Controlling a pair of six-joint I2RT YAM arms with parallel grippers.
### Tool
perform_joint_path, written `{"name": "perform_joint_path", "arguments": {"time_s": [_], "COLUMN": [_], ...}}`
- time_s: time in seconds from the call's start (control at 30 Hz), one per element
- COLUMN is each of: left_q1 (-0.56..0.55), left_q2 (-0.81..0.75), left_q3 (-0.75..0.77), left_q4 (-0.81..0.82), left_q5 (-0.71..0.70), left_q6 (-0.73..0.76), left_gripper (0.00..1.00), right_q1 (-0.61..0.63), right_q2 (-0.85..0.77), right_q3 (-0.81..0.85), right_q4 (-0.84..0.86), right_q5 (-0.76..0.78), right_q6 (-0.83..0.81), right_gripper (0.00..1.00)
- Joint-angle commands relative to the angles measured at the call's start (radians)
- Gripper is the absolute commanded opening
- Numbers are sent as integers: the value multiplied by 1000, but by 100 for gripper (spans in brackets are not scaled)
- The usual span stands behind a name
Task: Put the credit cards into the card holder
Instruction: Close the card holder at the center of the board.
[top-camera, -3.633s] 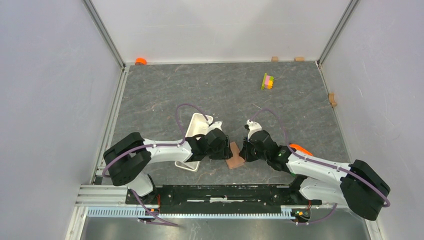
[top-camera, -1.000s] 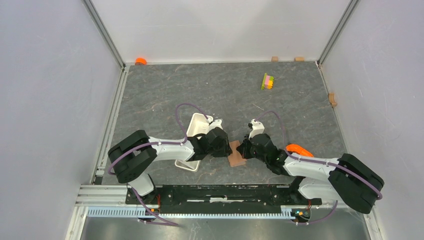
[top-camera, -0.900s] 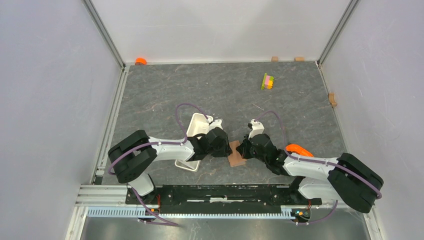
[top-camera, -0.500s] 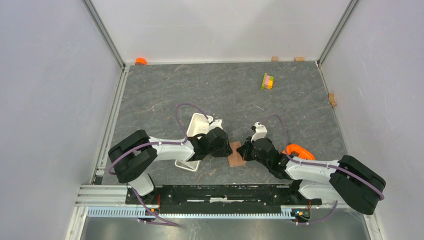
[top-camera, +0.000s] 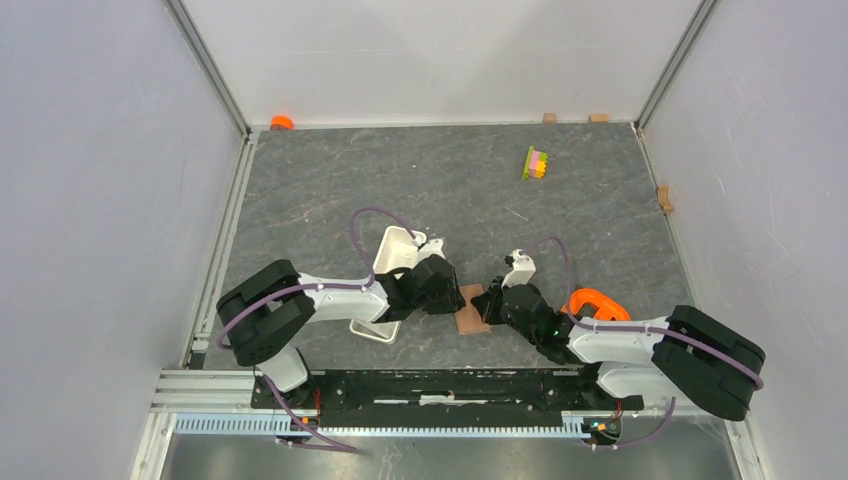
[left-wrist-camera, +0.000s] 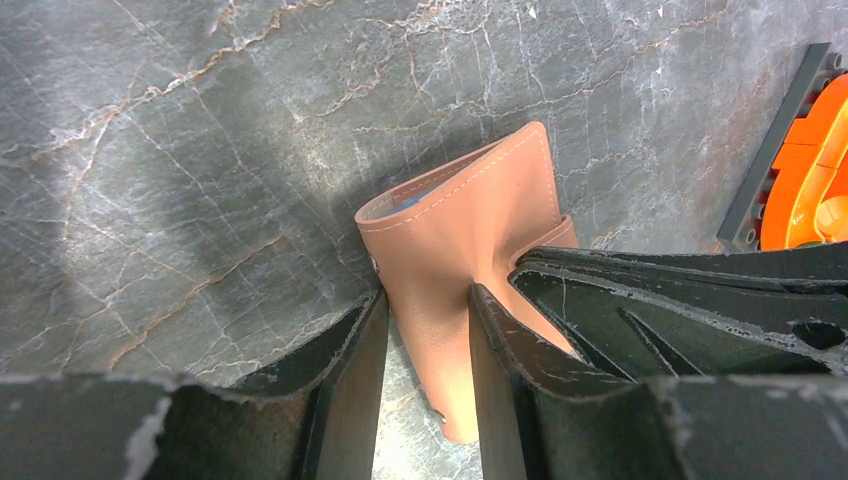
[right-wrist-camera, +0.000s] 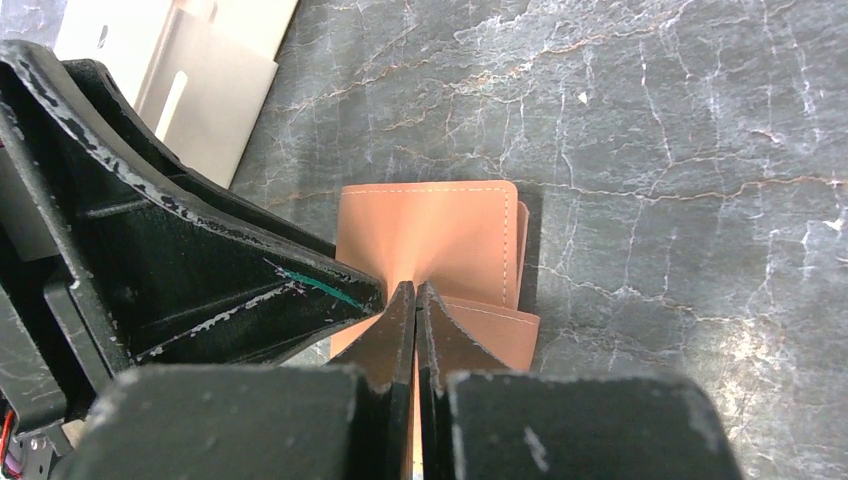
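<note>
Left jaws, partly closed, clamp the card holder; right jaws, shut, press its flap. The blue edge of 1 credit card shows inside, so loading looks nearly done.

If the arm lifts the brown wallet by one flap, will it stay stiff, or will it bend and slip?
Probably floppy: the wallet bends where the left gripper clamps it, and its flaps stand apart. Likely light, since it is thin. Its smooth face might slip out of that grip.
</note>
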Motion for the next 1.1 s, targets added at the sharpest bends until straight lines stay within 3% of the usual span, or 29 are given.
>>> {"name": "perform_joint_path", "arguments": {"time_s": [0.0,0.7,0.97,1.07], "left_q1": [-3,-2,26,62], "left_q2": [63,10,-69,-112], "left_q3": [-53,-4,110,157], "left_q4": [-139,-155,-208,-234], "left_q5": [-9,3,65,118], "left_q6": [-11,14,107,141], "left_gripper": [43,44,50,53], "right_q1": [37,104,146,172], "right_q2": [27,74,128,144], "right_q3": [-72,-156,-305,-303], "right_q4": [-230,-275,-143,-169], "right_q5": [2,75,88,119], "right_q6": [48,197,329,363], "right_gripper": [0,0,0,0]}}
